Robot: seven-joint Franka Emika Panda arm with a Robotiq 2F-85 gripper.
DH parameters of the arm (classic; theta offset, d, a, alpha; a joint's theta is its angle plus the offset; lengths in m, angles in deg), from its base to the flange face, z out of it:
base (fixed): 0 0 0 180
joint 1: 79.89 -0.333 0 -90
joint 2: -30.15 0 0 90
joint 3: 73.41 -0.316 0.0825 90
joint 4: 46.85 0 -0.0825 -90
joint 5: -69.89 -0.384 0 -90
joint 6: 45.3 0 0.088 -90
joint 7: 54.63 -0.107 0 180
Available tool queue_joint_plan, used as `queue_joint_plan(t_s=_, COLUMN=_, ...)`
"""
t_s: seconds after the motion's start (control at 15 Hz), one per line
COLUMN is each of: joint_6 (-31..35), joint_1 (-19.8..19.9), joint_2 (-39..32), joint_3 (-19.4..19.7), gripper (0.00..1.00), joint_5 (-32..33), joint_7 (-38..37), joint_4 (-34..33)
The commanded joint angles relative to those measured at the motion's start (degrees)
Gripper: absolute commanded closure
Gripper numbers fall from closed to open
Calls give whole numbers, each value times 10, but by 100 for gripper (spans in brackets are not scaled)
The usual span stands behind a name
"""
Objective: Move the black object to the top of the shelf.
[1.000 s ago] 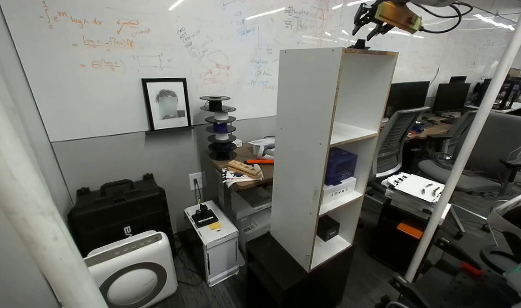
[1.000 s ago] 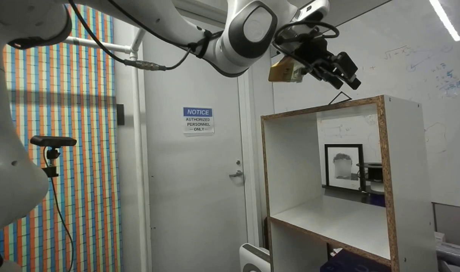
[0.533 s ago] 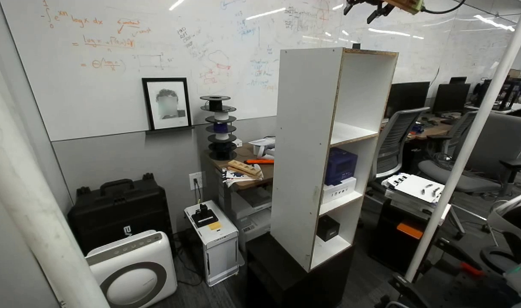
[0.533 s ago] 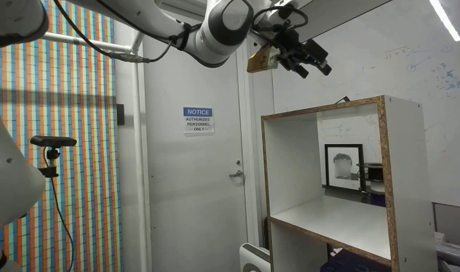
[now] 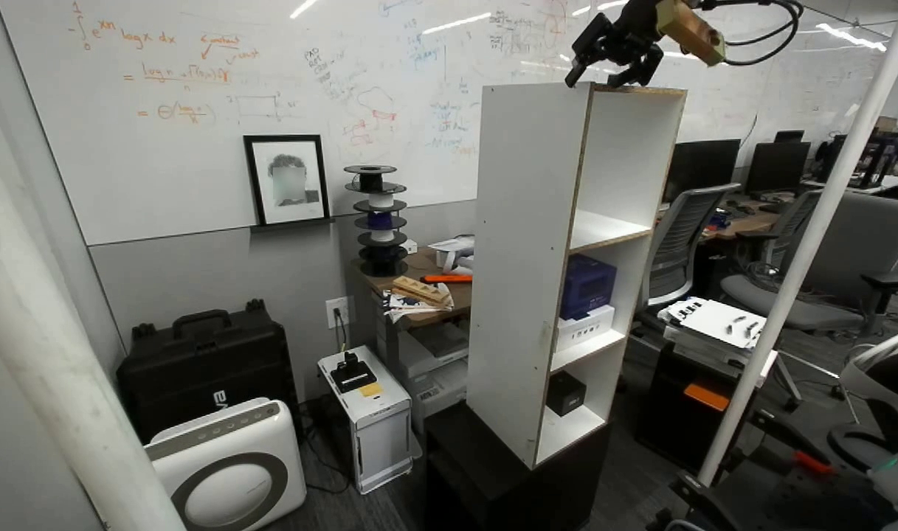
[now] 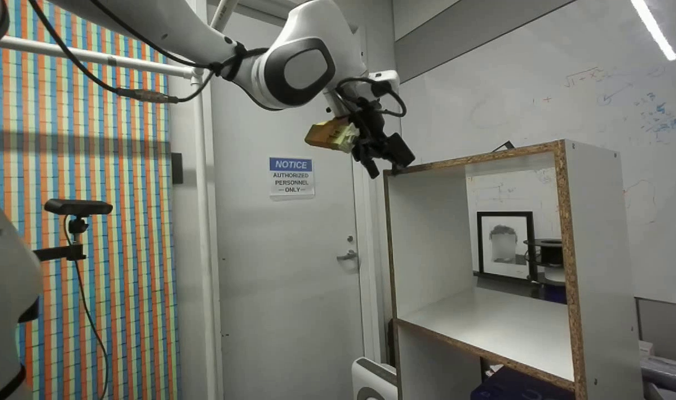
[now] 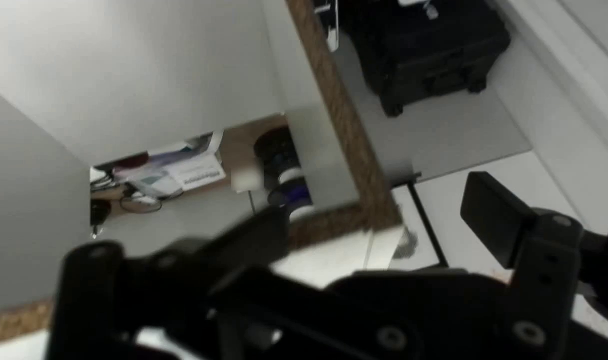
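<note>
The black object (image 6: 507,145) lies on top of the tall white shelf (image 6: 599,250); just a thin dark piece of it shows above the edge in an exterior view. My gripper (image 6: 385,170) hangs by the front corner of the shelf top there, well apart from the object. In an exterior view the gripper (image 5: 593,82) covers the spot where the object lies. The wrist view has the gripper (image 7: 373,220) open, its pads (image 7: 493,220) wide apart with nothing held. Behind the gap between them appears the brown corner edge of the shelf (image 7: 341,115).
The middle compartment holds a blue box (image 5: 589,286) on a white box (image 5: 586,328). A black box (image 5: 564,393) sits in the bottom compartment. A black cabinet stands under the shelf. A white pole (image 5: 803,243) rises nearby, and a whiteboard (image 5: 419,96) lies behind.
My gripper spread wider, rose off the shelf top, then came down and across to the shelf's front corner. The black object stood taller one second ago and now lies lower.
</note>
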Motion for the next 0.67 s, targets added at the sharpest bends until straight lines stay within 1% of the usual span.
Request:
queue_joint_plan(t_s=0.0, joint_6=-96, joint_1=-27, joint_2=56, joint_3=14, gripper=0, joint_5=-13, joint_7=51, joint_4=66)
queue_joint_plan(t_s=0.27, joint_6=-176, joint_1=-27, joint_2=95, joint_3=1, gripper=0, joint_5=9, joint_7=64, joint_4=116)
queue_joint_plan(t_s=0.47, joint_6=-232, joint_1=-23, joint_2=109, joint_3=-8, gripper=0, joint_5=20, joint_7=52, joint_4=141)
queue_joint_plan(t_s=0.53, joint_6=-211, joint_1=-23, joint_2=83, joint_3=-1, gripper=0, joint_5=8, joint_7=57, joint_4=121)
queue_joint_plan(t_s=0.6, joint_6=-220, joint_1=-23, joint_2=87, joint_3=-3, gripper=0, joint_5=11, joint_7=56, joint_4=129)
